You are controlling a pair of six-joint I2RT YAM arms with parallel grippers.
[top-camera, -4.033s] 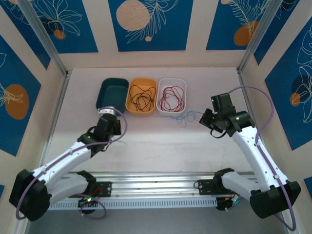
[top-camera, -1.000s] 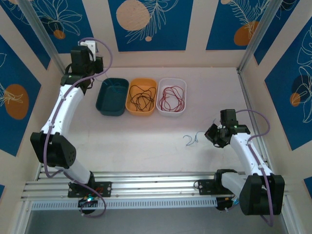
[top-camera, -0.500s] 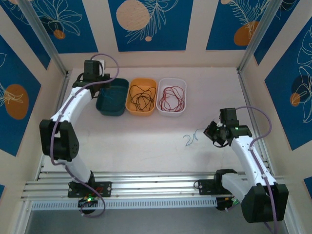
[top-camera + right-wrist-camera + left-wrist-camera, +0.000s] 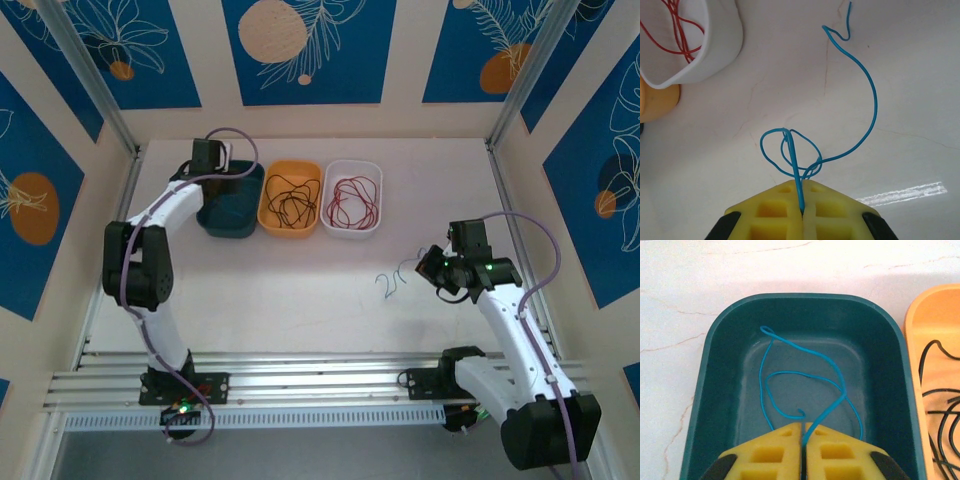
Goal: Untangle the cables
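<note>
Pale tabletop (image 4: 300,300): blue cable (image 4: 875,105) runs left from clenched right gripper (image 4: 801,192); left gripper (image 4: 802,430) is letting go of second blue strand (image 4: 842,387).

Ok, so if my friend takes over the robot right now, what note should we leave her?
The left gripper is letting go of a blue cable that lies looped in the teal bin.
The right gripper is shut on the other blue cable, whose loops trail over the table, right of the bins.
Done: black cables in the orange bin, red cables in the white bin, one blue in the teal bin.
Left: finish letting go of the blue cable, then probably carry the other blue cable to the teal bin.
</note>
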